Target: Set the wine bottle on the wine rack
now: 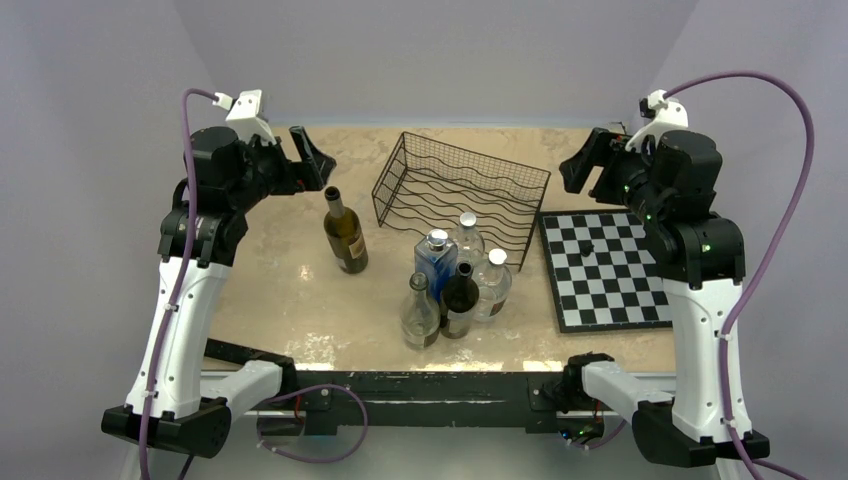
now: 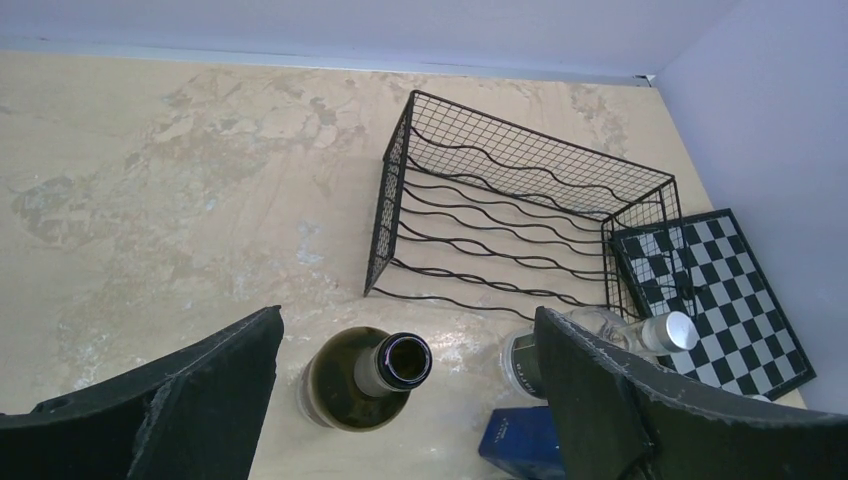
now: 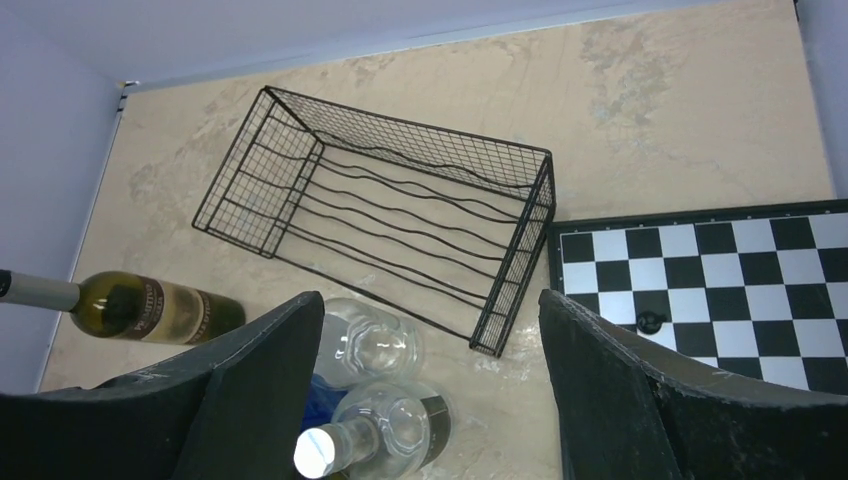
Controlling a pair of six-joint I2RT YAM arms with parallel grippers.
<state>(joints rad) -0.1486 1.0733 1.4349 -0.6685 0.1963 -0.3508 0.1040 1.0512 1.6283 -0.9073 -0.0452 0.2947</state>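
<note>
Bottle (image 1: pixel 345 232) stands upright on the table (image 1: pixel 270 290), left of the rack (image 1: pixel 460 190), its neck cut off in the right wrist view. Left gripper (image 2: pixel 407 315) and right gripper (image 3: pixel 430 296) gape empty (fingers hide some clear bottles (image 3: pixel 375 345)).

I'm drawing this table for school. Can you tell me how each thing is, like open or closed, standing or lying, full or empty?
wine bottle: standing upright, mouth open with no cork, not held.
wine rack: empty, no bottles in it.
bottle cluster: all standing upright, close together.
chessboard: lying flat, carrying one small dark piece.
left gripper: open, above the wine bottle.
right gripper: open, holding nothing.
</note>
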